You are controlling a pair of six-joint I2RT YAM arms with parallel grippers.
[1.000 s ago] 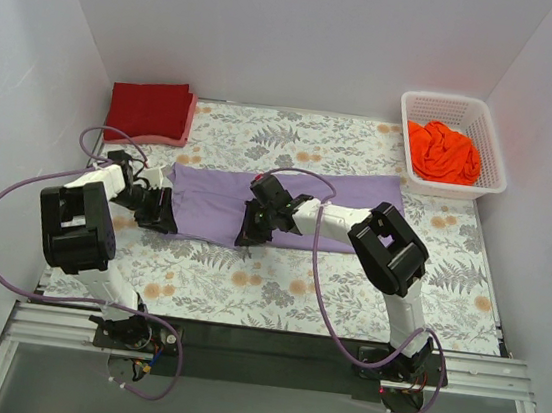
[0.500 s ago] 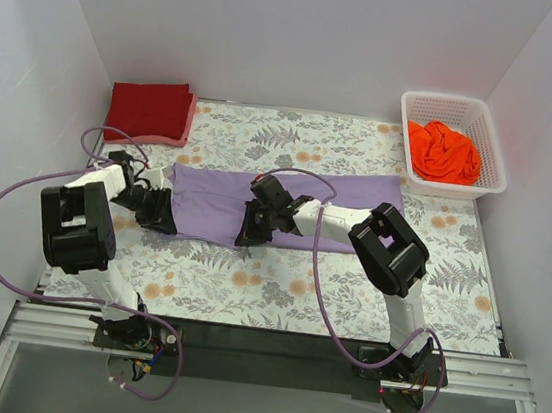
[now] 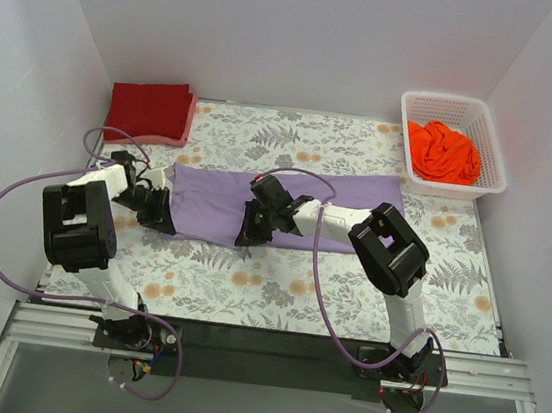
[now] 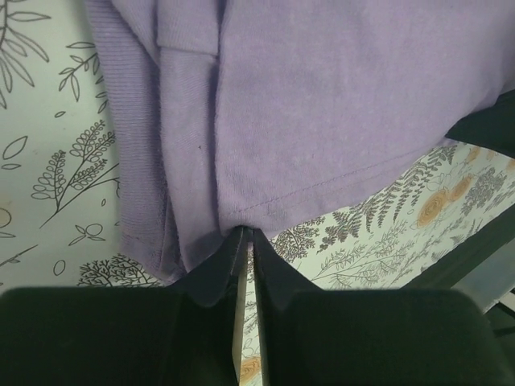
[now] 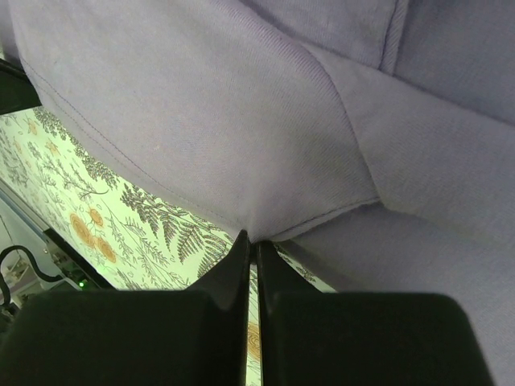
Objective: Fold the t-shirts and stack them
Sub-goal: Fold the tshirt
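Observation:
The lavender-purple t-shirt [image 3: 257, 196] lies as a long folded band across the floral cloth. My left gripper [image 3: 159, 218] is shut on its near left corner; in the left wrist view the jaws pinch the shirt's hem [image 4: 245, 229]. My right gripper [image 3: 249, 236] is shut on the near edge at the band's middle; in the right wrist view the jaws pinch a fold of the shirt [image 5: 254, 237]. The dark red t-shirt [image 3: 149, 108] lies folded at the back left. The bright orange t-shirt [image 3: 444, 152] is bunched in the white basket [image 3: 498, 153].
The basket stands at the back right corner. A pink layer [image 3: 179, 136] shows under the red shirt. White walls close in on three sides. The floral table cloth [image 3: 277, 277] is bare in front of the purple shirt.
Almost nothing differs. The left arm has shifted very slightly; the left gripper has closed on the purple shirt's near edge, and the right stays shut there.

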